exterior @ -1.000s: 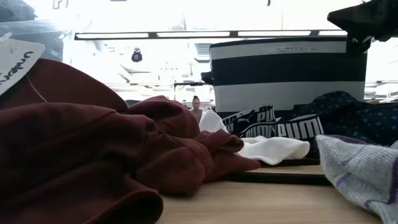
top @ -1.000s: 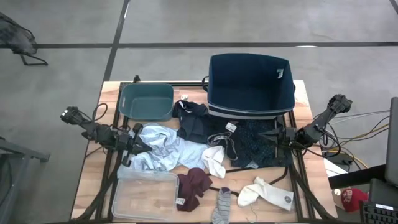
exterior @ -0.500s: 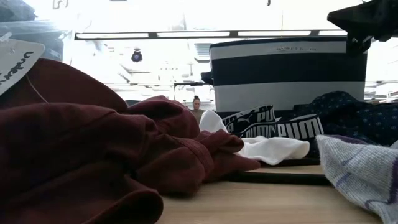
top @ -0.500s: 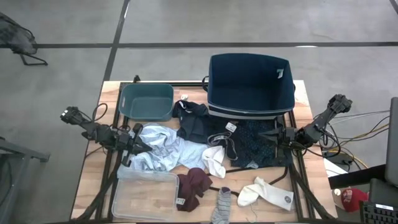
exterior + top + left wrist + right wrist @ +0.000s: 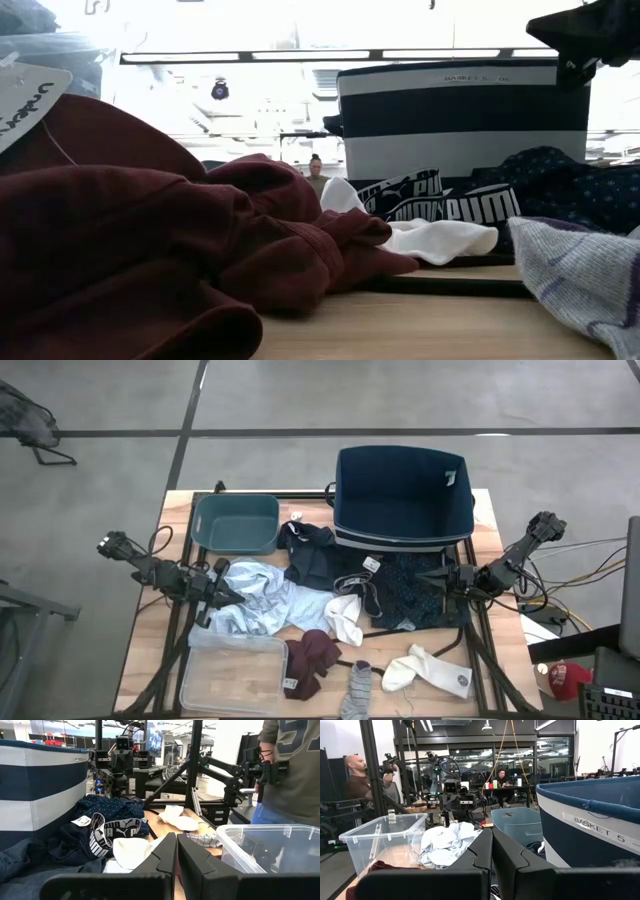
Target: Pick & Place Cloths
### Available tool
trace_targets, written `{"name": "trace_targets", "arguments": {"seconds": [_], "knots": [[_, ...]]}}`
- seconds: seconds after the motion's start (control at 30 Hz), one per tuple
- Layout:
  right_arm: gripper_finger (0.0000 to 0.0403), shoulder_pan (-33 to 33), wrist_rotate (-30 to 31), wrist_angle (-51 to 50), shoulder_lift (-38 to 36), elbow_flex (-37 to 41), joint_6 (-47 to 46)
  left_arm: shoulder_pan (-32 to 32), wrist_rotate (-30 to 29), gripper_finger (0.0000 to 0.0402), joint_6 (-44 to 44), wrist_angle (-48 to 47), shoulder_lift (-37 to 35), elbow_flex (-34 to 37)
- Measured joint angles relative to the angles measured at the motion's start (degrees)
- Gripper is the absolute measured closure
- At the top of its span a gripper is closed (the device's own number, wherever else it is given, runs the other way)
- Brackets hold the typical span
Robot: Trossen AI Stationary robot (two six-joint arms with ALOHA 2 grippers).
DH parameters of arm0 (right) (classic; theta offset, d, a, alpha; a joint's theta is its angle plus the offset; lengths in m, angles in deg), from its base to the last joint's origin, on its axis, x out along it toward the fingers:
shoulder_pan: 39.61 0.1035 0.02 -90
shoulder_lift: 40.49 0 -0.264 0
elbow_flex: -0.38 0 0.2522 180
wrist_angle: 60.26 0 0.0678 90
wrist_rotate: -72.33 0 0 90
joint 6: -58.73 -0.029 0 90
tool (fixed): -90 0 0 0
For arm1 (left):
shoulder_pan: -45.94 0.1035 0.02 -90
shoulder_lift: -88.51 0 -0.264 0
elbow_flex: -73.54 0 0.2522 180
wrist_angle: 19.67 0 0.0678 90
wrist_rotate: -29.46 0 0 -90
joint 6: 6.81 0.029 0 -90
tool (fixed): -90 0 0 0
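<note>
"PUMA" runs in white letters along the black waistband of the dark underwear — readable in the low view and the left wrist view. A white strip on the navy basket reads "BASKET 5". A paper tag on the maroon garment shows partial lettering — "Unde".

The table's middle is crowded by scattered cloths; the far side is blocked by the navy basket and teal bin, the near left corner by the clear tray
</note>
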Motion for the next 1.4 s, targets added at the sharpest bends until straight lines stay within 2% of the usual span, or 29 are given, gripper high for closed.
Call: {"name": "trace_targets", "arguments": {"seconds": [0.2,0.27,0.3,0.4,0.5,0.57,0.67,0.73,0.93,1.1,1.23,1.3,1.4], "knots": [[0.0394,0.0,0.0,0.6,0.0,0.0,-0.6,0.0,0.0,0.0383,0.0,0.0,0.0,0.0],[0.0394,0.0,0.7,3.3,0.0,0.0,-3.8,0.0,0.0,0.0383,0.0,0.0,0.0,0.0],[0.0394,0.0,1.8,4.3,0.0,0.0,-8.5,0.0,0.0,0.0383,0.0,0.0,0.0,0.0],[0.0394,0.0,7.5,4.7,0.0,0.0,-31.5,0.0,0.0,0.0383,0.0,0.0,0.0,0.0],[0.0394,0.0,8.2,4.3,0.0,0.0,-48.8,0.0,0.0,0.0383,0.0,0.0,0.0,0.0],[0.0394,-0.1,8.7,4.4,0.0,0.0,-52.6,0.0,0.0,0.0383,0.0,0.0,0.0,0.0],[0.0394,-0.1,13.6,4.5,0.0,0.0,-54.3,0.0,0.0,0.0383,0.0,0.0,0.0,0.0],[0.0394,-0.1,11.2,4.6,0.0,0.0,-57.5,0.0,0.0,0.0383,0.0,0.0,0.0,0.0],[0.0394,-0.1,-4.1,7.8,1.2,-0.7,-60.7,0.0,0.0,0.0383,0.0,0.0,0.0,0.0],[0.0394,-0.1,-10.2,6.6,7.3,-8.2,-62.2,0.0,0.0,0.0383,0.0,0.0,0.0,0.0],[0.0394,-0.1,-12.9,-5.1,14.0,-17.6,-63.8,0.0,0.0,0.0383,0.0,0.0,0.0,0.0],[0.0394,-0.1,-13.1,-18.0,16.8,-23.3,-68.3,0.0,0.0,0.0383,0.0,0.0,0.0,0.0],[0.0394,-0.1,-16.0,-43.4,20.8,-32.1,-80.0,0.0,0.0,0.0383,0.0,0.0,0.0,0.0]]}}
